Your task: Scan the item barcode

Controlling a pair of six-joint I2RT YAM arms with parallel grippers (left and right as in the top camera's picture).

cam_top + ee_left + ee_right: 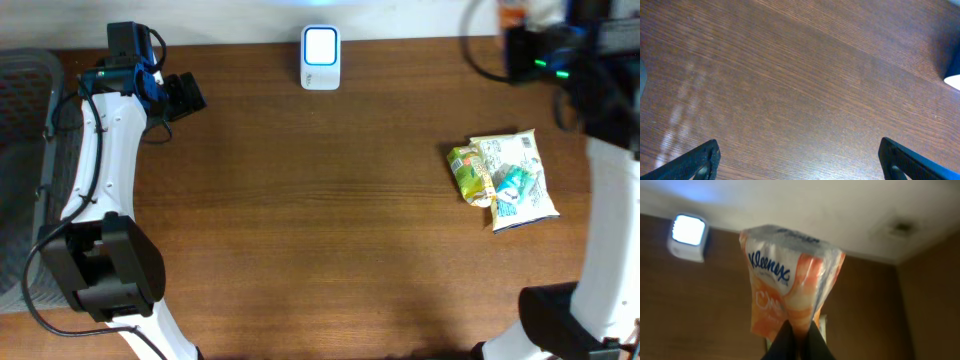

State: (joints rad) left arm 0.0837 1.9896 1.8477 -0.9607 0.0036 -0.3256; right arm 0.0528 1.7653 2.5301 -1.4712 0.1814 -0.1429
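From overhead we see the scanner point(320, 58) glowing at the table's point(300, 220) far edge. Snack packets point(503, 180) lie out to the right, and our left gripper point(186, 94) sits far left. On the left wrist, fingers point(697, 161) are spread wide above the wood. On the right wrist, the right gripper point(798, 339) pinches the Kleenex pack point(790, 280) by its lower edge, with the scanner up-left in view.

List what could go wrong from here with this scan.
1. The right gripper pinches only a thin edge of the soft Kleenex pack; it may slip or flop.
2. No barcode shows on the visible face, and the scanner sits off to one side, so the read might miss.
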